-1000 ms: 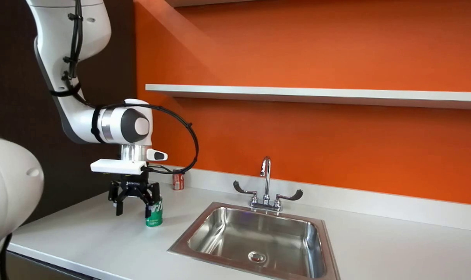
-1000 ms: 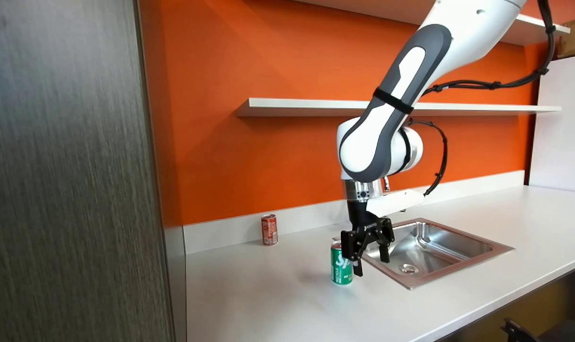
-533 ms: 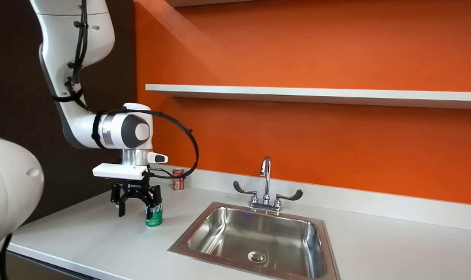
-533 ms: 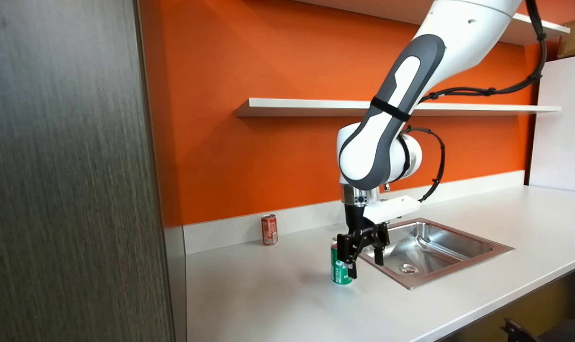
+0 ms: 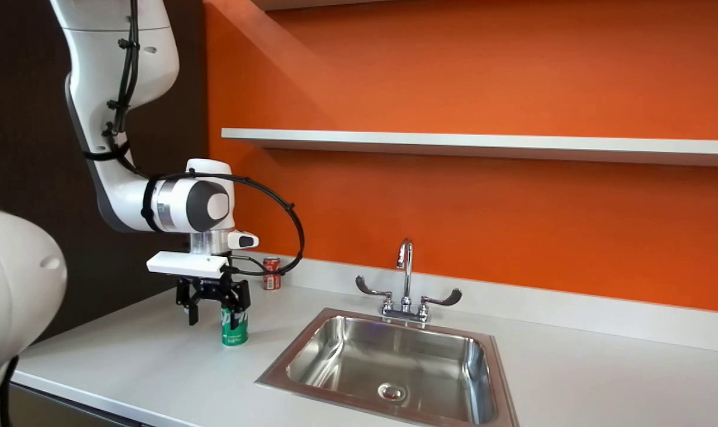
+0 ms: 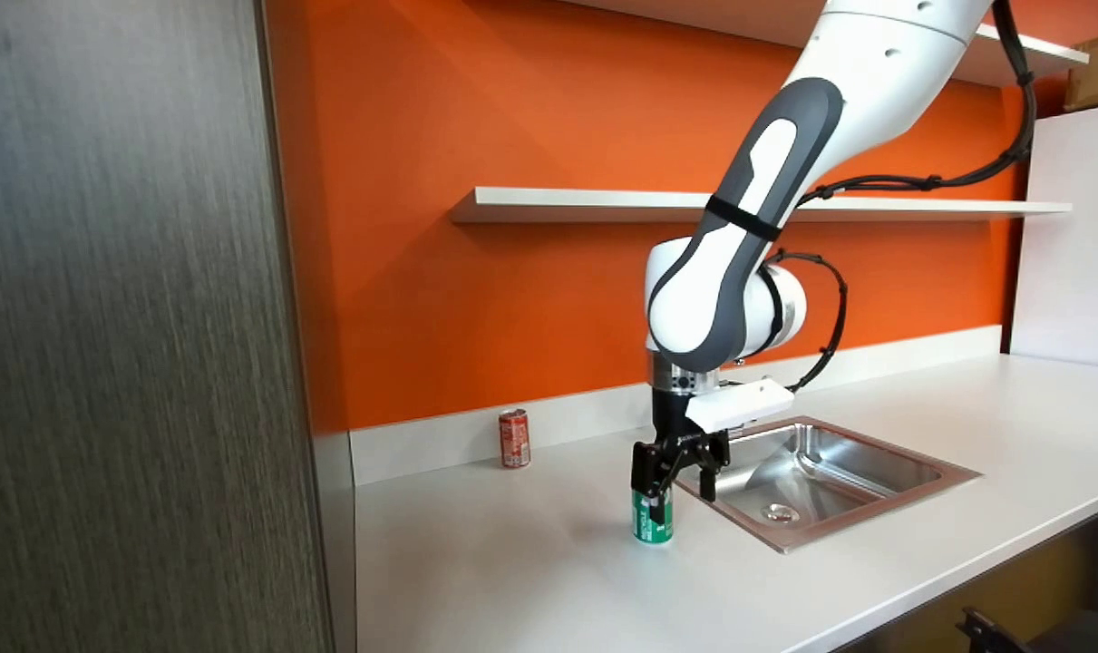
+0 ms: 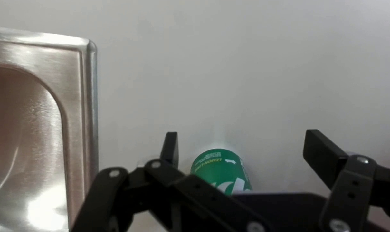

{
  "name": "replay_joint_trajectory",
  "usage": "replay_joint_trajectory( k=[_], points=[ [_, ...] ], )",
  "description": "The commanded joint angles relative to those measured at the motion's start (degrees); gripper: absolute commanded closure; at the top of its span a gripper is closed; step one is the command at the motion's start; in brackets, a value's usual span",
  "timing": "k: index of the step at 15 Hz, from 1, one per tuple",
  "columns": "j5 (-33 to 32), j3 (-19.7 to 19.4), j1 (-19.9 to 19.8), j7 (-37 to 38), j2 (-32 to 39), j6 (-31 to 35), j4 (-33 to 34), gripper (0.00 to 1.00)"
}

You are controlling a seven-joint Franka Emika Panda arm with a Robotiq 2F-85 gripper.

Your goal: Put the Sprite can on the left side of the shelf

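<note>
The green Sprite can (image 5: 235,338) stands upright on the white countertop in both exterior views (image 6: 645,530). My gripper (image 5: 214,324) is open and empty, pointing down at the can. In both exterior views one finger (image 6: 659,510) passes in front of the can, and the gripper hides the can's top. In the wrist view the can (image 7: 218,167) shows between the spread fingers of my gripper (image 7: 241,137), closer to the left finger, with its upper part hidden by the gripper. The white shelf (image 5: 477,141) spans the orange wall above, also in an exterior view (image 6: 585,199).
A red can (image 5: 271,277) stands at the back by the wall, also in an exterior view (image 6: 514,440). A steel sink (image 5: 502,391) with a faucet (image 5: 406,273) lies beside the Sprite can; its rim shows in the wrist view (image 7: 75,96). A dark panel (image 6: 131,363) bounds the counter's end.
The arm has come lower and my gripper has shifted toward the Sprite can, its fingers still spread. The can has not moved.
</note>
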Motion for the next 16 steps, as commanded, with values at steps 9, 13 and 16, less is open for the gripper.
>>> replay_joint_trajectory(
  k=[9,13,16],
  points=[
    [-1.82,-1.18,-0.18,3.54,2.30,10.77,-0.47,0.00],
    [-2.94,-2.07,0.11,5.33,2.87,13.99,-0.56,0.00],
    [-3.60,-2.70,0.26,6.33,3.28,15.70,-0.55,0.00]
  ],
)
